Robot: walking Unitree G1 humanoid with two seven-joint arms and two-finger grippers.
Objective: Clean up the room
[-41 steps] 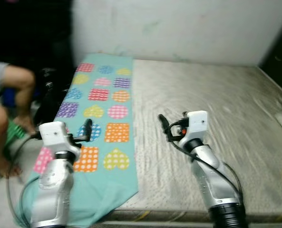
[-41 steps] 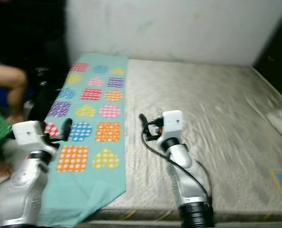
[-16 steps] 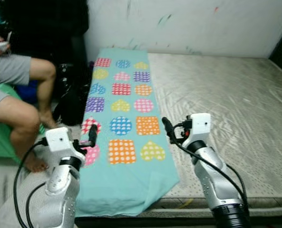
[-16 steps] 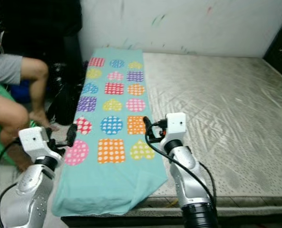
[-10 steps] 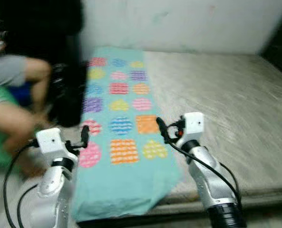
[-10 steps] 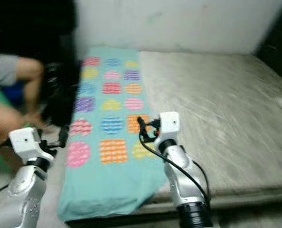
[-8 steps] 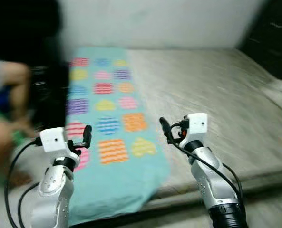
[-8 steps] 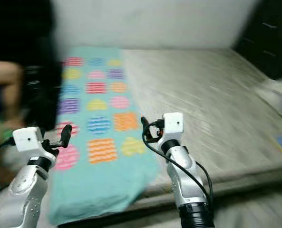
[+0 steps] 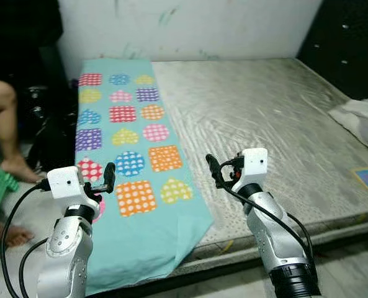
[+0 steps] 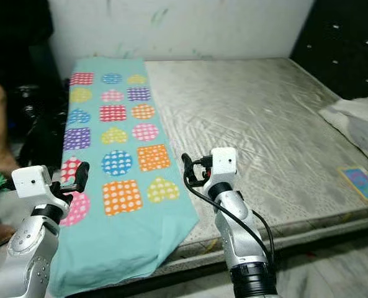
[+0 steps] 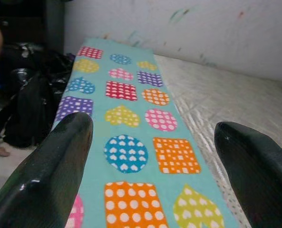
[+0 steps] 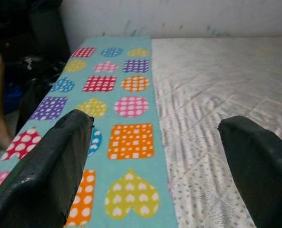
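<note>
Both arms raised at the foot of the bed, nothing held: left gripper [image 9: 107,177] has fingers spread, over the near left edge of the teal patterned sheet [image 9: 131,164]; right gripper [image 9: 213,169] also spread, above the sheet's right edge where it meets the bare mattress [image 9: 264,115]. Sheet is the likely task item: lies flat along the mattress's left side, near end drooping over the bed edge toward the floor. Risks, my read: a pinch on the loose overhanging corner could drag the whole sheet off the bed; one-sided grab would bunch it. Right side: small colourful flat item [image 10: 362,183] near the mattress edge, whitish crumpled cloth [image 10: 356,121] past it, dark cabinet [image 10: 342,46] behind. Left side: person's leg [image 9: 4,127] and a black bag [image 9: 47,133] right beside the bed, so little room for the left arm to swing out there
</note>
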